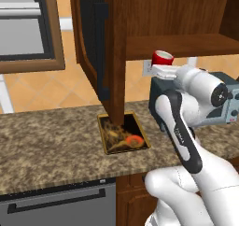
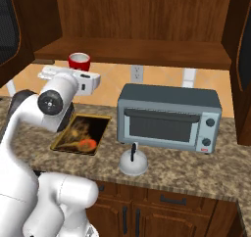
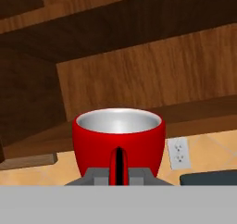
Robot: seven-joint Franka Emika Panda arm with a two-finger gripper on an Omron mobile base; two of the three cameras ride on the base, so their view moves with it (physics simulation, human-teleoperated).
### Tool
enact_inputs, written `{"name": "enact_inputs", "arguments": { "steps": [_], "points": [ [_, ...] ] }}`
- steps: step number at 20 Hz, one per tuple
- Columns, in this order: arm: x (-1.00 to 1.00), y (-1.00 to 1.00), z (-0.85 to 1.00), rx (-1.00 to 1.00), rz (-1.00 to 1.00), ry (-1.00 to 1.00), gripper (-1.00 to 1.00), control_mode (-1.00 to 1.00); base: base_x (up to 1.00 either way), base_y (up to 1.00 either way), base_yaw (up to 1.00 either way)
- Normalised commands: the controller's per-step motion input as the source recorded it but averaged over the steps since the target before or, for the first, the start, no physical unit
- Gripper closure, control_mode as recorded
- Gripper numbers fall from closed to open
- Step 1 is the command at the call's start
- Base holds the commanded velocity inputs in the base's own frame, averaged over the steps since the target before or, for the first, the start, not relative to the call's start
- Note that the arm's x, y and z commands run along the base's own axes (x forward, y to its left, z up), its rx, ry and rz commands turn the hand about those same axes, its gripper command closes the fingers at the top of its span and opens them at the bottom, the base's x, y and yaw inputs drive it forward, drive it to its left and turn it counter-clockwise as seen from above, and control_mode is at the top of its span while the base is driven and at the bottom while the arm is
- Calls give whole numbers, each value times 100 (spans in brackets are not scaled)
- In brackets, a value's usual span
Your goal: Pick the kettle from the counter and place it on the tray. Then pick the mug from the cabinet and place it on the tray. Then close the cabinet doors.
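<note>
My gripper (image 3: 119,174) is shut on the handle of the red mug (image 3: 118,142), which stays upright and shows its whitish inside. The mug (image 1: 163,58) (image 2: 79,61) hangs in the air just in front of the cabinet shelf (image 2: 142,51), above the counter (image 1: 51,145). Below and to the left lies the gold-rimmed tray (image 1: 123,132) (image 2: 82,133), with something orange on it. The white kettle (image 2: 133,162) stands on the counter right of the tray, in front of the toaster oven. The cabinet doors (image 1: 93,43) (image 2: 242,59) are open.
A grey toaster oven (image 2: 169,116) stands on the counter under the shelf. The open left door's edge post (image 1: 116,66) hangs over the tray's back end. A window (image 1: 28,29) is at the left and a dishwasher (image 1: 60,206) sits below the counter.
</note>
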Motion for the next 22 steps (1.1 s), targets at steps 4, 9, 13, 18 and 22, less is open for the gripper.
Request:
{"name": "enact_inputs", "arguments": {
  "steps": [4,9,13,18,22],
  "points": [
    [-85,22,-39,0,-20,15,100,-100,0,0,0],
    [-63,4,-64,0,-3,13,100,-100,0,0,0],
    [-10,23,-41,0,-8,11,100,-100,0,0,0],
    [13,38,-33,0,-4,6,100,-100,0,0,0],
    [27,18,-38,1,0,0,100,-100,0,0,0]
  ]
}}
